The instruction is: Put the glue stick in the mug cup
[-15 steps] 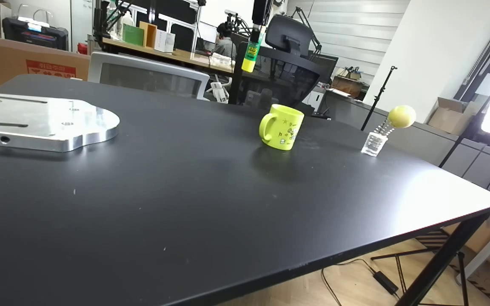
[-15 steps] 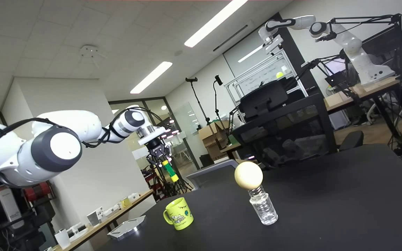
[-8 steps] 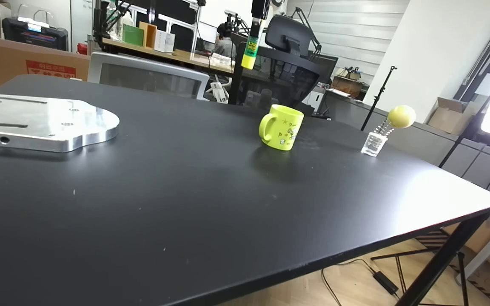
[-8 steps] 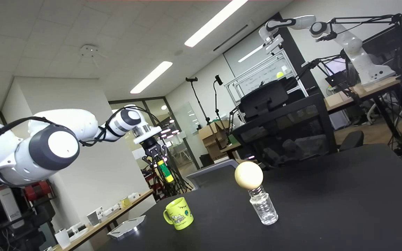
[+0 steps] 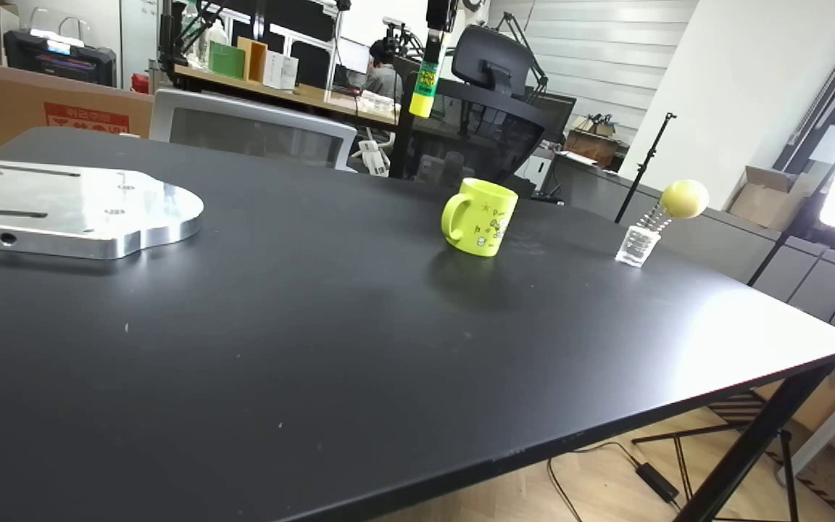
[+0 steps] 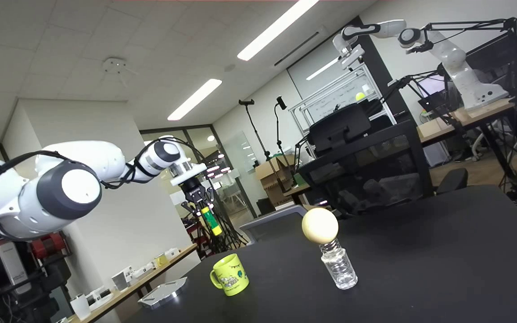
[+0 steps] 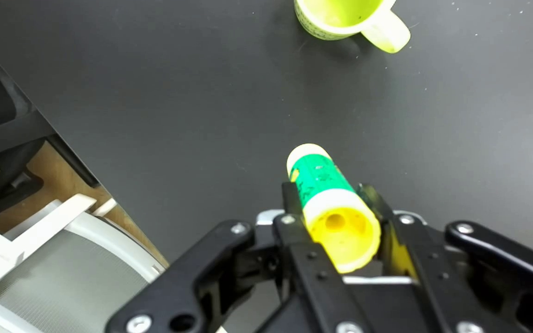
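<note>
My gripper [image 7: 329, 186] is shut on the glue stick [image 7: 318, 175], a yellow cylinder with a green label. The stick hangs tilted between the black fingers, its hollow yellow end towards the wrist camera. In both exterior views the gripper [image 5: 434, 51] [image 6: 202, 205] holds the glue stick [image 5: 425, 83] [image 6: 211, 220] in the air, well above the table's height. The lime yellow-green mug [image 5: 481, 217] [image 6: 230, 274] stands upright on the black table, apart from the stick. In the wrist view the mug [image 7: 340, 14] is cut off at the top edge, its open mouth and handle showing.
A clear bottle [image 5: 638, 245] [image 6: 339, 268] topped by a yellowish ball [image 5: 684, 199] [image 6: 320, 225] stands on the table. A metal plate [image 5: 77, 206] [image 6: 164, 291] lies there too. A chair [image 7: 72, 277] stands by the table edge.
Over the last second the gripper with the glue stick has shifted slightly left in both exterior views, with little motion in the last half second. The mug has not moved.
</note>
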